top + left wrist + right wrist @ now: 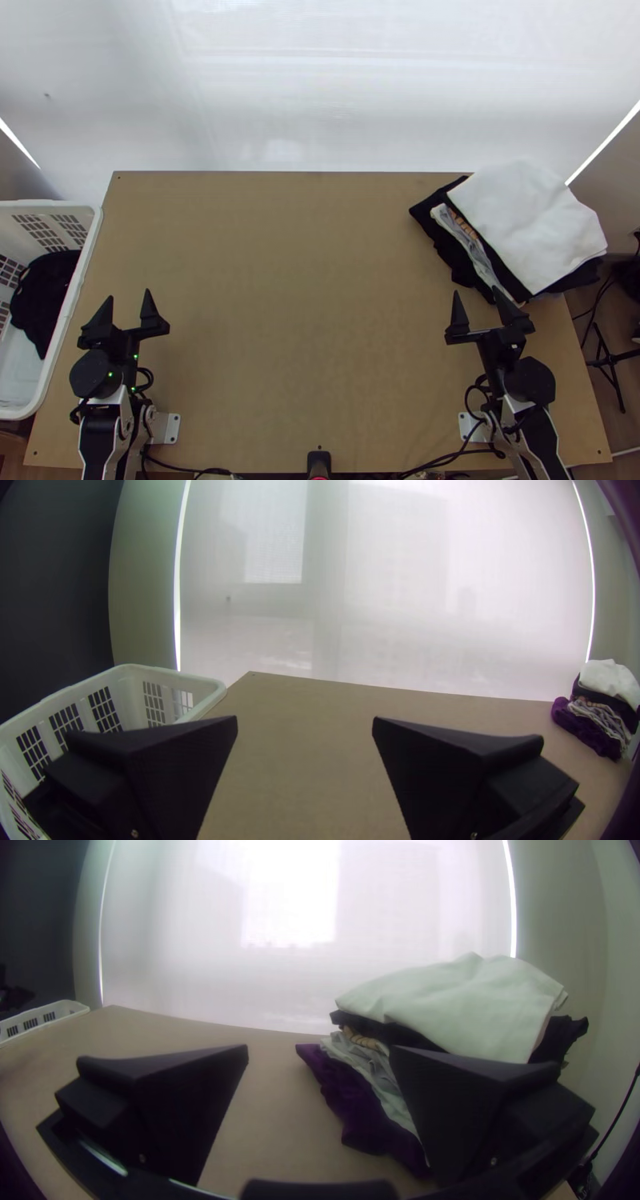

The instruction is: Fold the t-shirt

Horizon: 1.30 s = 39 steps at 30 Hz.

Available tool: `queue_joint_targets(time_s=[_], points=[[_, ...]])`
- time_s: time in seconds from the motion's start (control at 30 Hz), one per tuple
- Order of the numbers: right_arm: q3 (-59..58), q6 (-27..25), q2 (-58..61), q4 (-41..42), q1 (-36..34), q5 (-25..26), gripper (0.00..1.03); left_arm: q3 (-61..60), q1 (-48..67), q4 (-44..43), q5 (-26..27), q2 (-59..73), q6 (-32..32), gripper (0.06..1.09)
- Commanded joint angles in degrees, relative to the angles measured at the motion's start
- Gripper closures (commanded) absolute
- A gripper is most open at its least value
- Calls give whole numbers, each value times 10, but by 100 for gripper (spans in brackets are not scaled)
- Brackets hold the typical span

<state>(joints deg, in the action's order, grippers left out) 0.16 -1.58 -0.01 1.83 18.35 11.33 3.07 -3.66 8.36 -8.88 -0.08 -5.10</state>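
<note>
A pale, smooth blind [320,96] hung behind the light wooden table [320,304], and here was the line-up, left to right! First, the white plastic basket [48,206], its walls cut with gridded slots, cradling a bunched, matt black cloth [44,296]: probably my t-shirt, though its shape was too crumpled for me to be sure. Just beside stood my left gripper [129,294], its black wedge fingers [160,767] spread and holding nothing. The fetch looked like the opening play: dip in over the rim, pinch one upper fold, lift high enough to clear the slots, then lay it mid-table and tease out the hem and sleeves before any crease. Across the way, my right gripper [476,290] was parted too, nothing caught, close by the pile [454,260]; whether they touched, I couldn't tell. And what a pile: soft purple cloth [360,1113] low down, rumpled grey cloth [373,1070] above, a broad white cloth [532,228] draped on top.
</note>
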Motion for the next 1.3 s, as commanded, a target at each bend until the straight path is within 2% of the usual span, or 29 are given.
queue_joint_targets(time_s=[0.0,0.43,0.5,0.67,0.73,0.8,0.83,0.87,1.03,1.1,1.17,1.27], points=[[0,0,0,0,0,0,4,0,1,1,0,1,1,10],[1,0,0,0,0,0,4,0,2,0,0,1,-2,10],[0,0,0,0,0,0,4,0,11,2,17,1,-27,10],[0,0,0,0,0,0,4,0,11,3,19,0,-35,10],[0,0,0,0,0,0,4,3,12,19,18,0,-72,10],[0,5,0,-1,2,-1,4,4,6,17,6,-2,-68,10],[1,5,0,-1,3,-1,4,11,9,10,7,-1,-44,10],[1,6,0,-1,4,-1,4,26,15,10,9,0,-17,10],[1,6,0,-1,5,-1,4,129,4,14,4,53,-13,10],[0,6,0,-1,5,-1,4,204,-16,17,-21,150,-14,10],[0,6,-1,-1,5,-1,4,302,-71,61,-25,267,-33,10],[0,6,0,-1,4,-1,4,453,-192,130,10,409,-52,10]])
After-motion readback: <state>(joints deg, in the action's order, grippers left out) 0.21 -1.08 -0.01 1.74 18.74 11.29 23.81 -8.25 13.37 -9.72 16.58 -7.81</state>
